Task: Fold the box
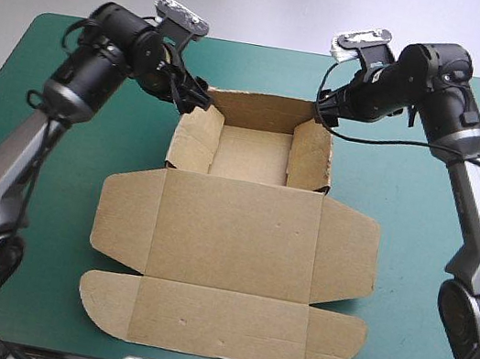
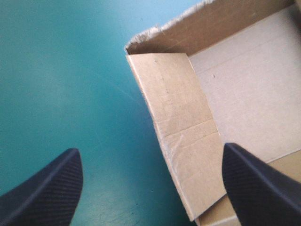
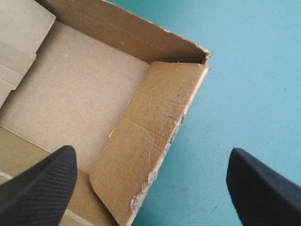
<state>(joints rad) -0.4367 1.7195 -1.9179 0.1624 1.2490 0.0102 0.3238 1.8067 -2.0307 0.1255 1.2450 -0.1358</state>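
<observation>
One table, teal-green, carries the box at its middle: the far part stands as an open tray, the lid and flaps flat toward the near edge. Left gripper hangs over the tray's left wall, jaws apart; right gripper hangs over the right wall, jaws apart.

Left arm: glossy black rounded housings near wrist, grey-silver tubular links behind. Right arm: same build. Fingers: black curved fins, fine ribbed weave.
</observation>
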